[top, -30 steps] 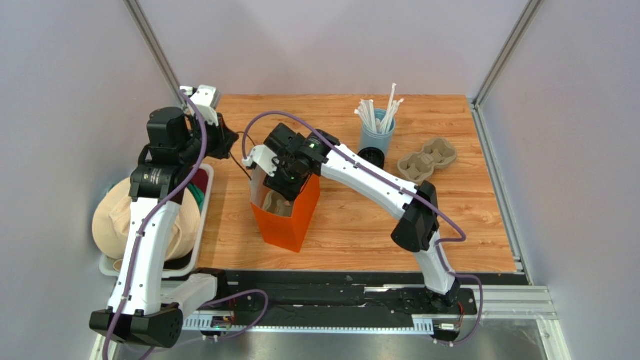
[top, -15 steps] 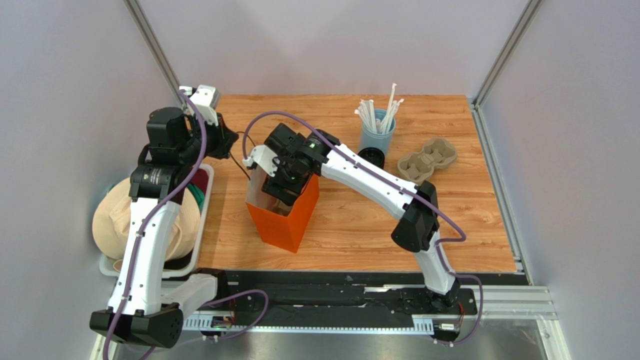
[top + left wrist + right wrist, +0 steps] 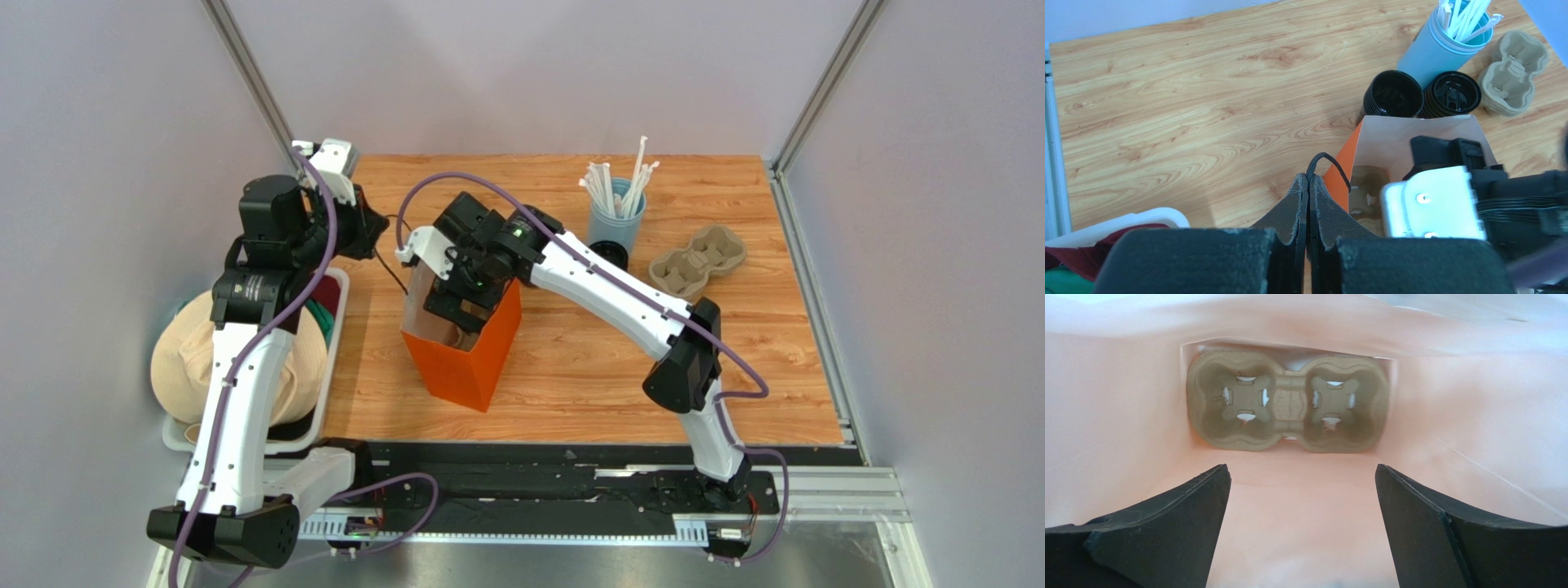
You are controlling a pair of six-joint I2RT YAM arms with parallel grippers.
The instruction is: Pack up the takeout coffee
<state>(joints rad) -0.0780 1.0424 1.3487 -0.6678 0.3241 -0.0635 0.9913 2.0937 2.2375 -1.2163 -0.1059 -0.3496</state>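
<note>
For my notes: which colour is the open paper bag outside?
Orange; the open paper bag shows best in the top external view.

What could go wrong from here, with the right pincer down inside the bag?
1. The open right pincer is inside the orange bag, above the cardboard tray. Lifting out, it may catch a wall and tip the bag, which only the left pincer steadies by its thin black handle.
2. The takeout coffee stands close beside the blue straw cup and an open black cup. Grasping it could knock those over.
</note>
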